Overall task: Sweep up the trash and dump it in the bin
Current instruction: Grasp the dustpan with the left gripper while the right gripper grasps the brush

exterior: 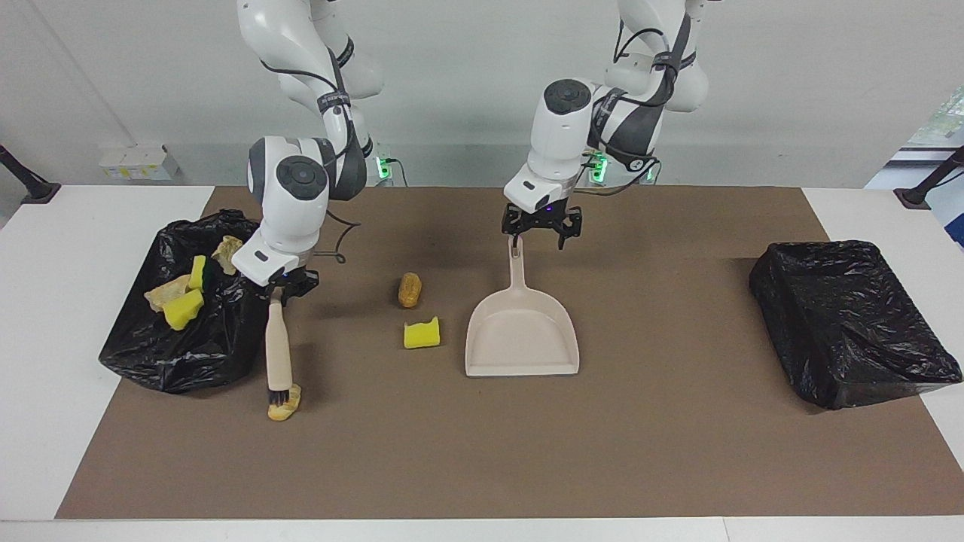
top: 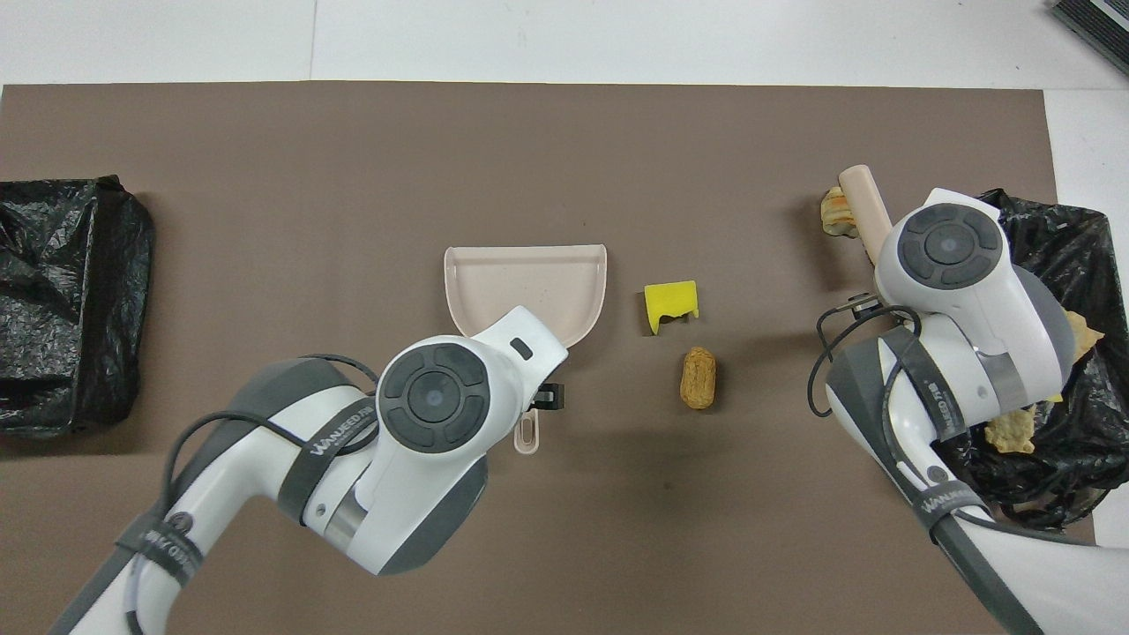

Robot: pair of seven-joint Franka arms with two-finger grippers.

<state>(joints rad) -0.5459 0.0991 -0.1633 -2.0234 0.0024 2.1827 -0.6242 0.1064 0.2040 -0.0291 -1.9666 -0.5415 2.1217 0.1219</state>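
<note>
Beside the trash-filled bag (exterior: pixel 188 331), my right gripper (exterior: pixel 280 290) is clamped on the brush (exterior: pixel 277 354), its bristles touching the bread scrap (exterior: pixel 285 403). My left gripper (exterior: pixel 539 228) hangs spread wide over the dustpan (exterior: pixel 521 335) handle, grasping nothing. Sweeping is in hand; next I should push this scrap, the yellow sponge (exterior: pixel 421 333) and the brown lump (exterior: pixel 409 289) toward the pan.

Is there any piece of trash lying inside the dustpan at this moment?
No, the dustpan is bare inside, while the yellow sponge piece and the brown bread piece lie on the mat beside it.
</note>
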